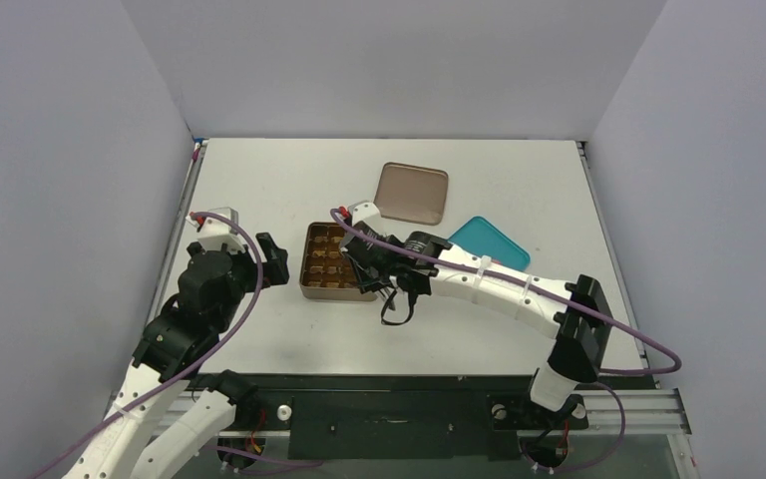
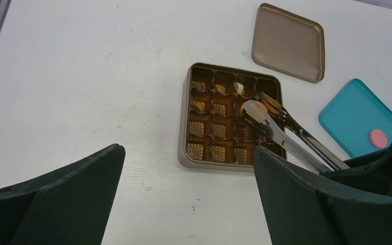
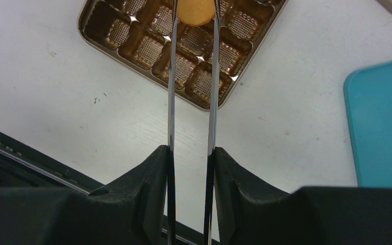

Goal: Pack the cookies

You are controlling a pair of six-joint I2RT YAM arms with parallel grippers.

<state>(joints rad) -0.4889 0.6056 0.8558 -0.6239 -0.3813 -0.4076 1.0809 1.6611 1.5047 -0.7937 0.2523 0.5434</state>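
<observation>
An orange round cookie [image 3: 195,11] is pinched between the tips of metal tongs [image 3: 171,102] over the open brown gridded tin [image 3: 204,106]. My right gripper [image 3: 190,158] is shut on the tongs' handles. In the left wrist view the tongs [image 2: 286,135] hold the orange cookie [image 2: 248,106] above the tin's [image 2: 184,122] right-hand cells. A pink cookie [image 2: 378,136] lies on the teal plate [image 2: 347,112]. My left gripper [image 2: 189,194] is open and empty, on the near left of the tin [image 1: 306,261]. A few other cookies show in the tin's cells.
The tin's brown lid [image 1: 413,193] lies flat behind the tin, and the teal plate [image 1: 489,242] is to its right. My right arm [image 1: 499,284] reaches across from the right. The table's near edge and rail [image 1: 389,384] lie below.
</observation>
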